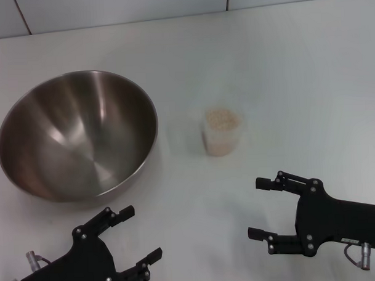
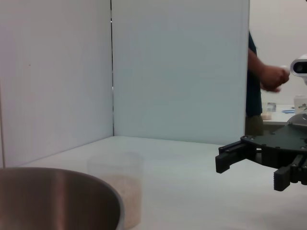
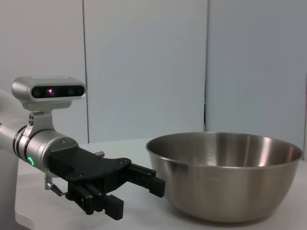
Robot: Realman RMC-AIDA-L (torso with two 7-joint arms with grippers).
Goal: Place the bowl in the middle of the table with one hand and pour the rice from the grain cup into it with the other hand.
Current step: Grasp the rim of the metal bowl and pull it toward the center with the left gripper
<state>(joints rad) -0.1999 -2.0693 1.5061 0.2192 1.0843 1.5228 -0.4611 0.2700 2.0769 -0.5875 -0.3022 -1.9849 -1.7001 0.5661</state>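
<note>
Steel bowl (image 1: pixel 77 135) resting upright on the white tabletop (image 1: pixel 283 69), on the robot's left side, well off the centre. Inside shiny and bare of grains. Grain cup (image 1: pixel 222 132) standing upright near the middle of the tabletop, just right of the bowl but apart from it, with a clear strip of tabletop between. Rice (image 1: pixel 222 119) filling the cup about two-thirds full, as a pale beige mass.

Left claw (image 1: pixel 140 238) low at the near edge, just in front of the bowl, not touching it. Fingers spread wide, holding nothing. Same claw seen from the right wrist view (image 3: pixel 134 189), beside the bowl (image 3: pixel 225 175), with a small gap before the bowl wall.

Right claw (image 1: pixel 261 208) at the near right, in front of the cup and well apart from it. Fingers spread wide, pointing toward the robot's left, gripping nothing. Seen also from the left wrist view (image 2: pixel 247 167), hanging over the tabletop (image 2: pixel 192 177) with the cup (image 2: pixel 120 184) and the bowl rim (image 2: pixel 62 191) close to that camera.
</note>
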